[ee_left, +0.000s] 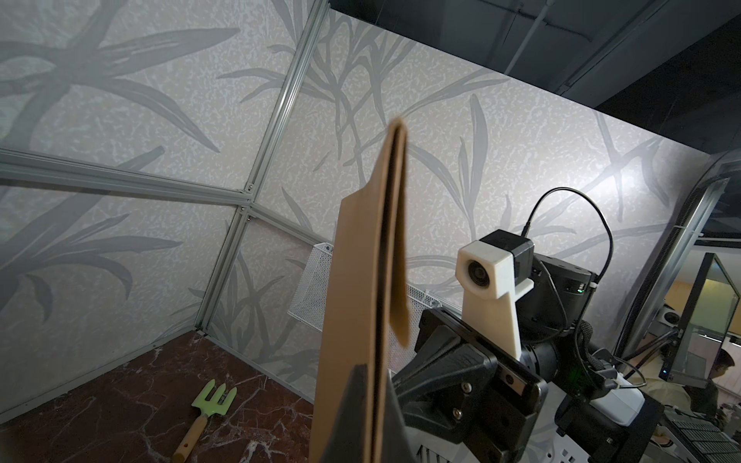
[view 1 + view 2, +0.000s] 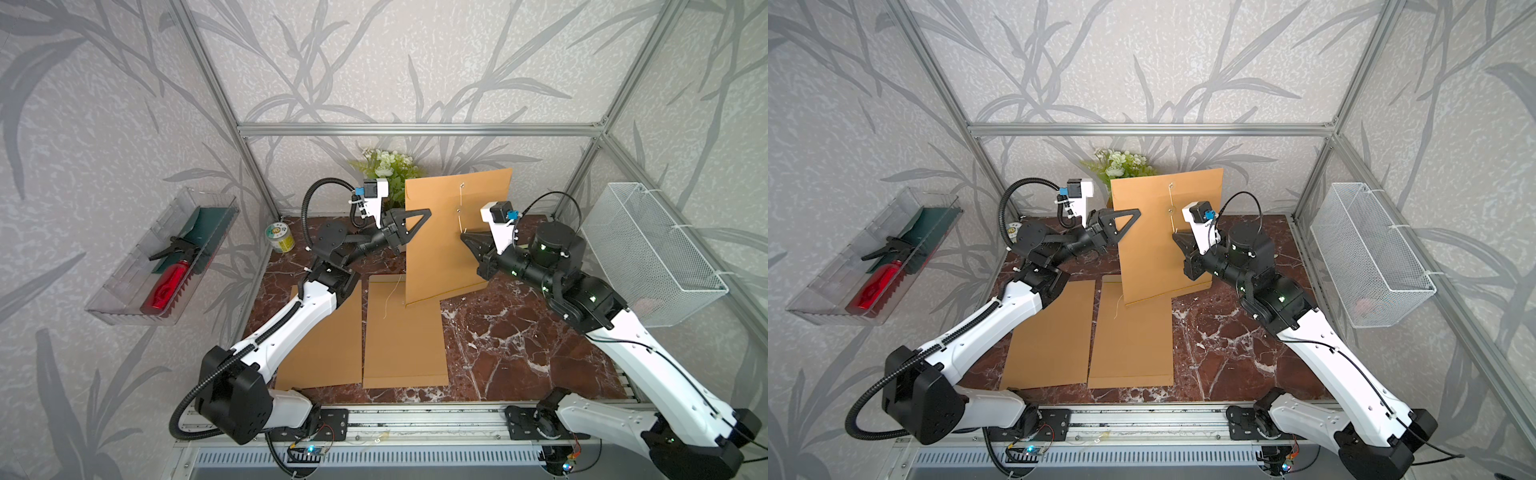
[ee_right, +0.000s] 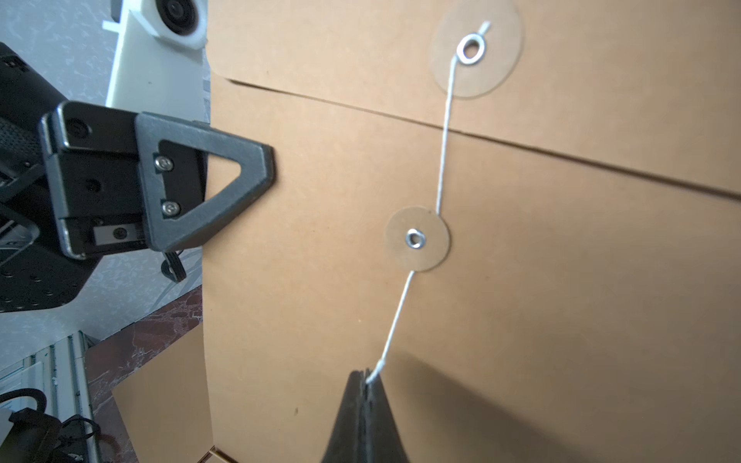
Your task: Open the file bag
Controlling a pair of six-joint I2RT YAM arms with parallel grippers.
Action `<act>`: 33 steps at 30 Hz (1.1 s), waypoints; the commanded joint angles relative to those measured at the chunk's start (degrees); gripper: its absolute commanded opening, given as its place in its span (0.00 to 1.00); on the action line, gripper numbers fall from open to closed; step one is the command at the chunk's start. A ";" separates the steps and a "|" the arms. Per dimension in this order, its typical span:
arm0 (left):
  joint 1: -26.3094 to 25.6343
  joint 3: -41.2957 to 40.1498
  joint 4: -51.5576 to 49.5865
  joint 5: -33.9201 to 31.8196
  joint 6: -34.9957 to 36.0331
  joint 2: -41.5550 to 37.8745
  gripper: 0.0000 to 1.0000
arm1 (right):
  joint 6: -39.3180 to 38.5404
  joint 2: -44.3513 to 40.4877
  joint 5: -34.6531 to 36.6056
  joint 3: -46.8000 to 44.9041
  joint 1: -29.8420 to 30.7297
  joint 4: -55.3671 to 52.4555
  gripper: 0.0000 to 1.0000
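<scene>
Left fingers (image 3: 258, 168) are pinching the side edge of the file bag (image 2: 440, 232), holding it upright over the counter (image 2: 519, 332). Right fingers (image 3: 349, 425), facing the bag's front, are pressing together on the white string (image 3: 443, 152) running down past the lower disc.

Brown kraft file bag (image 2: 440, 257), upright, flap folded shut; white string (image 3: 446, 136) runs taut from upper disc (image 3: 493, 76) past lower disc (image 3: 435, 248).

The file bag (image 2: 440, 257) is kraft brown with a white string (image 3: 443, 160); the worktop (image 2: 519, 340) is dark red marble, white-veined.
</scene>
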 commanded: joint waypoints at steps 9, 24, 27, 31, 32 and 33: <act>0.33 0.54 0.94 2.24 1.32 -2.40 0.00 | -3.05 -0.88 5.67 2.60 -1.83 -3.10 0.00; 0.35 -2.45 0.12 4.27 3.11 -4.33 0.00 | -3.92 0.34 6.41 7.44 -6.47 -4.67 0.00; 0.36 -3.32 -0.88 4.35 4.03 -4.80 0.00 | -4.31 1.17 6.12 9.44 -6.74 -5.31 0.00; 0.37 -4.45 -1.14 4.66 4.47 -5.31 0.00 | -4.62 2.33 5.38 11.88 -6.86 -5.95 0.00; 0.36 -4.66 -1.22 4.75 4.55 -5.42 0.00 | -4.62 2.55 5.13 12.28 -6.87 -5.92 0.00; 0.33 -4.91 -1.23 4.77 4.65 -5.45 0.00 | -4.62 2.77 4.75 12.69 -6.92 -5.91 0.00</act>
